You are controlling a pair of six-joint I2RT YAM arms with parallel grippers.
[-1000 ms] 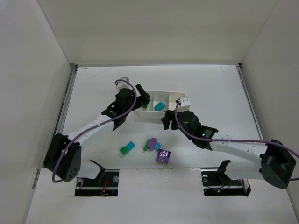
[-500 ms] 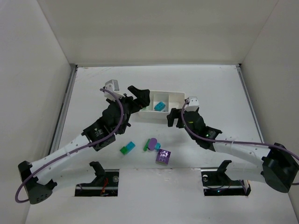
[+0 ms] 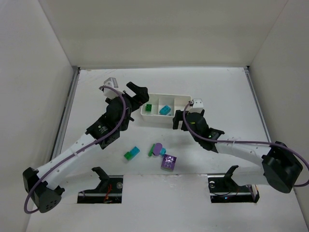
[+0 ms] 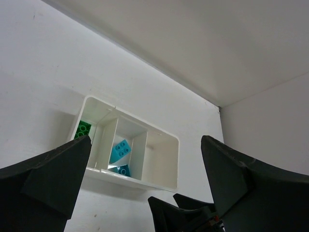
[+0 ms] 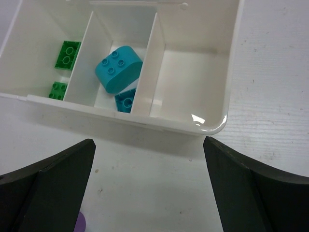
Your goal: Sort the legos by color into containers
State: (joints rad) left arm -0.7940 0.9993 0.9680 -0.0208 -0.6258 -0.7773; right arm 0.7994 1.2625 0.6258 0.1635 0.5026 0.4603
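The left gripper (image 3: pixel 138 92) hangs just off the left end of the white tray (image 3: pixel 178 97). Its jaws are spread wide with nothing between them. In its wrist view the tray (image 4: pixel 173 141) lies ahead of and below the fingertips, framed by the two dark fingers (image 4: pixel 48 174).

The right gripper (image 3: pixel 180 117) is also released and holds nothing. It sits at the tray's near right corner, and its wrist view looks obliquely ahead and down at the tray (image 5: pixel 232 63) beyond its fingertips.

From the right gripper, the compartment farthest to its left holds two green bricks (image 5: pixel 67 53), one larger and one smaller. The middle compartment, directly ahead, holds a rounded teal brick (image 5: pixel 118 68) with four studs, and a smaller teal brick (image 5: pixel 126 100) is tucked against the near wall. Any lettering on the studs is too small to read.

The other legos lie on the table (image 3: pixel 217 87) behind both grippers, toward the arm bases and between the two arms. A green-and-teal piece (image 3: pixel 131 153) is nearest the left arm. A purple piece (image 3: pixel 155 149) touches a small teal one (image 3: pixel 163 152). A square purple brick (image 3: pixel 168 162) lies just behind those, nearer the right arm.
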